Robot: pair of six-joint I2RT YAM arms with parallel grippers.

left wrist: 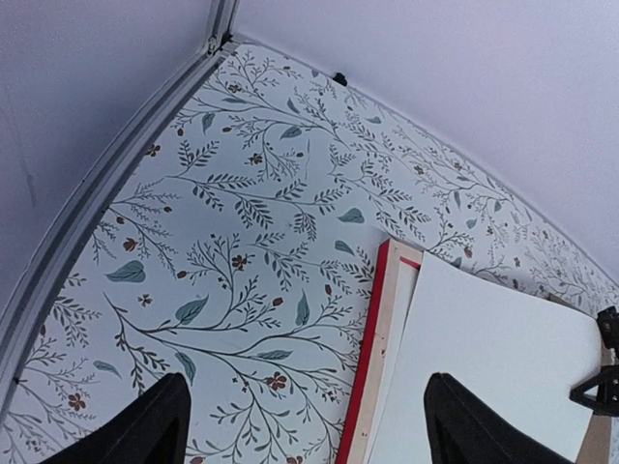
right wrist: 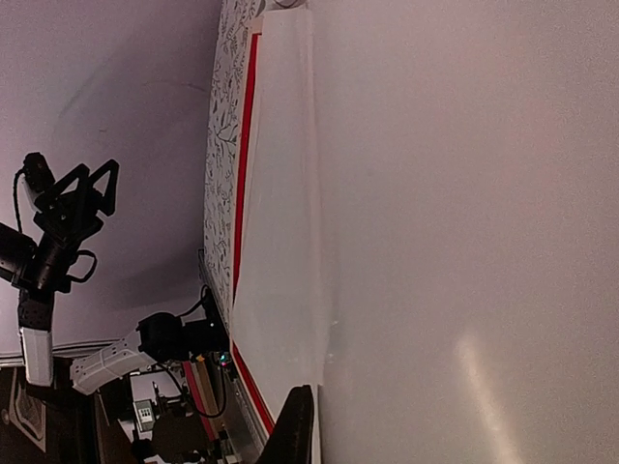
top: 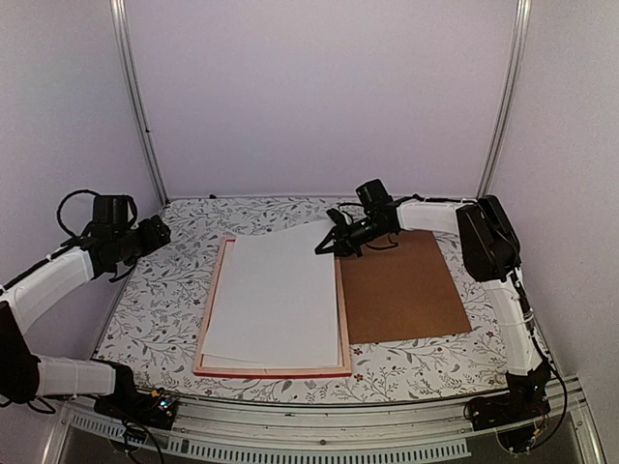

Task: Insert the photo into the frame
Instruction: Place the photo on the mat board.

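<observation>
The frame (top: 215,307) lies flat on the table, red edge at its rim and pale wood facing up; it also shows in the left wrist view (left wrist: 372,358). The photo (top: 280,295) lies on it as a large sheet showing only a plain white side, its far right corner raised. My right gripper (top: 329,246) is shut on that corner. In the right wrist view the sheet (right wrist: 464,232) fills most of the picture, and one dark finger (right wrist: 296,430) presses its edge. My left gripper (top: 161,232) hangs open and empty over the table's left side (left wrist: 309,440).
A plain brown backing board (top: 404,286) lies flat right of the frame, under the right arm. A second white layer (top: 218,361) shows under the photo at the frame's near left. Floral tablecloth (left wrist: 232,222), walls and metal posts surround the table.
</observation>
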